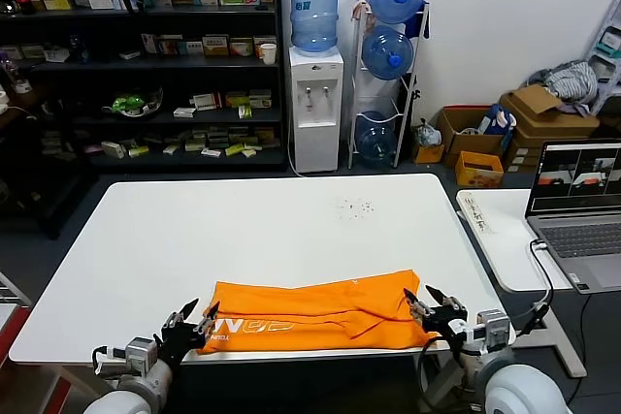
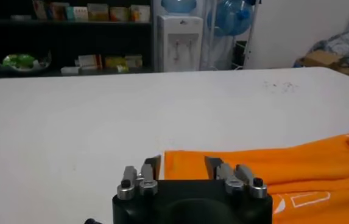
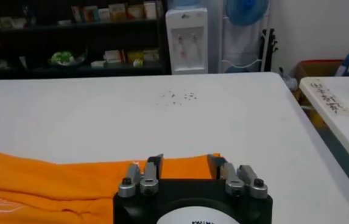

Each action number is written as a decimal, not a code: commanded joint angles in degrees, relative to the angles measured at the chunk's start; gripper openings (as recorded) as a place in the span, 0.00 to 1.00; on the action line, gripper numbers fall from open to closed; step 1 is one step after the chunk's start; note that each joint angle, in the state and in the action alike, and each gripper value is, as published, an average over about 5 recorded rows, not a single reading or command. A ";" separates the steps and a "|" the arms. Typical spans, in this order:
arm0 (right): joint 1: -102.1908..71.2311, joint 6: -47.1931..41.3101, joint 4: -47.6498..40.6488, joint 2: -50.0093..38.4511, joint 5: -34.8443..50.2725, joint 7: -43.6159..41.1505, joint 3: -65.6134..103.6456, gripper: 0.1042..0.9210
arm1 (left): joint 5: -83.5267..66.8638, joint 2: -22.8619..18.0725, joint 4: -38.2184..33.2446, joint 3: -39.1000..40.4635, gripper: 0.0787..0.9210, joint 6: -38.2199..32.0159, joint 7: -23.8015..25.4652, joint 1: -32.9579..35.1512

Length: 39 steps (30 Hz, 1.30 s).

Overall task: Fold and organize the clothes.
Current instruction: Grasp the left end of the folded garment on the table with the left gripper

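Observation:
The bright orange T-shirt [image 1: 320,312] lies folded into a long band along the near edge of the white table [image 1: 272,230], white lettering [image 1: 254,326] showing at its left end. My left gripper [image 1: 192,322] is open at the shirt's left end, and in the left wrist view its gripper [image 2: 183,163] spans the shirt's corner [image 2: 271,173]. My right gripper [image 1: 434,300] is open at the shirt's right end; in the right wrist view its gripper [image 3: 185,161] spans the shirt's edge [image 3: 70,182].
A second white table [image 1: 505,239] with an open laptop [image 1: 579,210] stands to the right. Dark specks [image 1: 356,207] mark the far table top. Shelves [image 1: 136,55], a water dispenser [image 1: 315,104] and boxes [image 1: 480,138] stand behind.

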 commanded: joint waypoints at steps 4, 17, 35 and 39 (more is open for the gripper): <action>-3.06 0.16 2.04 1.09 -0.84 -0.10 3.21 0.78 | -10.10 -2.12 4.25 0.55 0.77 5.73 -1.52 -5.99; -2.85 0.16 1.61 2.18 -1.20 -0.08 2.82 0.88 | -14.34 0.26 10.01 4.59 0.88 8.83 -2.60 -10.71; -2.52 0.32 0.92 2.37 -1.25 -0.06 2.41 0.88 | -12.17 -0.70 9.73 6.74 0.45 7.57 -3.87 -10.05; -2.39 0.36 0.80 2.47 -1.26 0.03 2.31 0.88 | -11.48 -0.88 9.32 6.69 0.31 6.55 -4.22 -9.76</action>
